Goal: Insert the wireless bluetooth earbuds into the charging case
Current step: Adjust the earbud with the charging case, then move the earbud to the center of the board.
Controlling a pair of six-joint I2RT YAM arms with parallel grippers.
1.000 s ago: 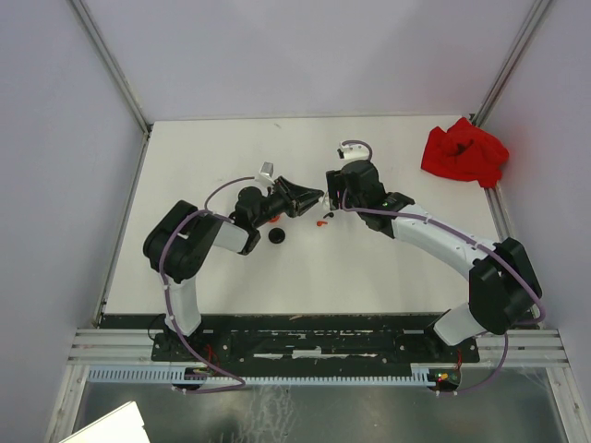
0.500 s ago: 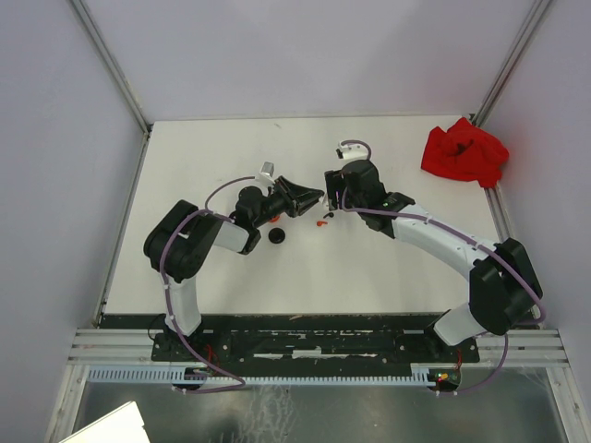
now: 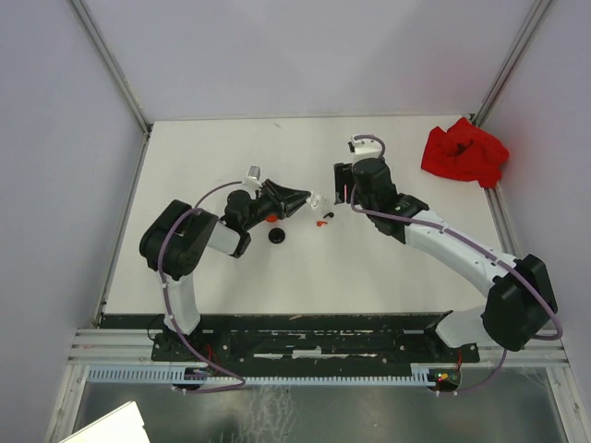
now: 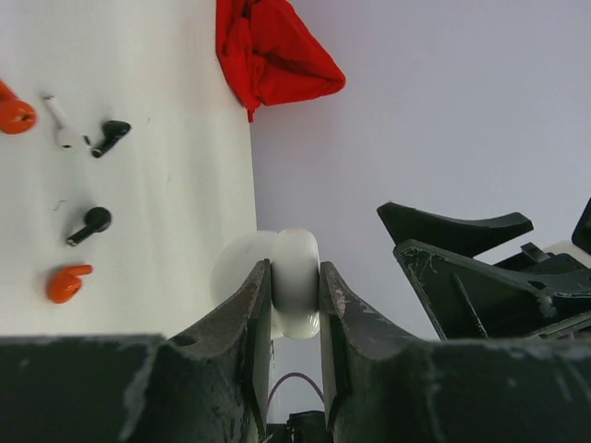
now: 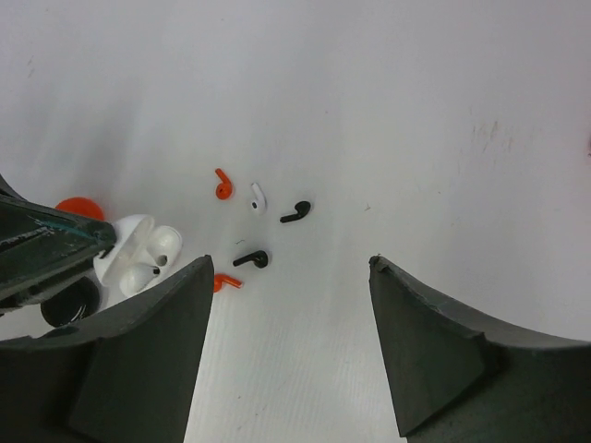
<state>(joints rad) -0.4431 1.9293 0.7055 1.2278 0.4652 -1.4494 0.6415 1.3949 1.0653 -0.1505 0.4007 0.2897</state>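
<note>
My left gripper [image 3: 301,197] is shut on an open white charging case [image 3: 315,198], pinched edgewise between its fingers [image 4: 247,323]. In the right wrist view the case [image 5: 138,257] shows its two wells facing the camera. My right gripper [image 3: 340,191] is open and empty, a little right of the case and above the loose earbuds. On the table lie a white earbud [image 5: 257,196], two black earbuds [image 5: 295,212] [image 5: 251,259] and two red earbuds [image 5: 222,185] [image 5: 224,281]. The left wrist view shows the white earbud [image 4: 63,125] beside a black one [image 4: 111,137].
A black round case [image 3: 276,236] and a red round case [image 3: 271,219] sit on the table beside the left gripper. A crumpled red cloth [image 3: 464,152] lies at the far right corner. Grey walls enclose the white table [image 3: 212,157].
My right gripper has pulled back up and to the right, away from the left gripper's tip. My left gripper has shifted slightly left, and the white case now shows between them.
</note>
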